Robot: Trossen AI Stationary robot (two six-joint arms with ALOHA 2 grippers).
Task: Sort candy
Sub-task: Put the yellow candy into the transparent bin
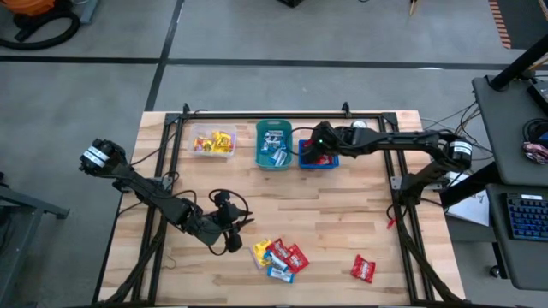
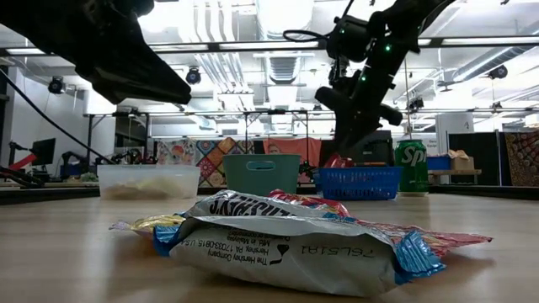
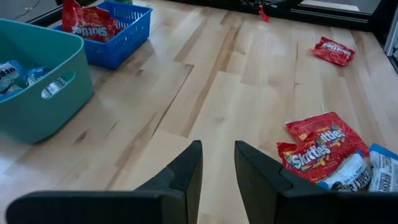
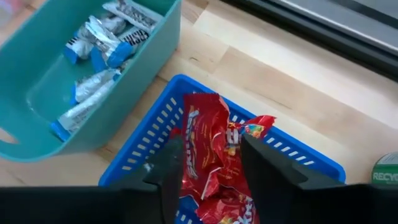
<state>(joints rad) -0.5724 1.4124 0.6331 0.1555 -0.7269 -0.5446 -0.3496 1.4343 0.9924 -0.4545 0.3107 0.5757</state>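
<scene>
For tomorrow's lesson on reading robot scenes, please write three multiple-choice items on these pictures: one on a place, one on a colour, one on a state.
1. Where is the right claw?
A. Over the blue plastic basket
B. Over the clear plastic bin
C. Beside the lone red wrapped candy

2. What colour is the bin holding the blue-and-white wrapped candies?
A. Yellow
B. Teal
C. Black

3. What is the state of the left claw?
A. Shut on a yellow candy
B. Shut on a can
C. Open and holding nothing

Answers:
1 A: the high view and right wrist view put it above the blue basket, fingers around a red candy packet.
2 B: the right wrist view shows them in the teal plastic bin.
3 C: the left wrist view shows bare wooden table between its parted fingers.
</scene>
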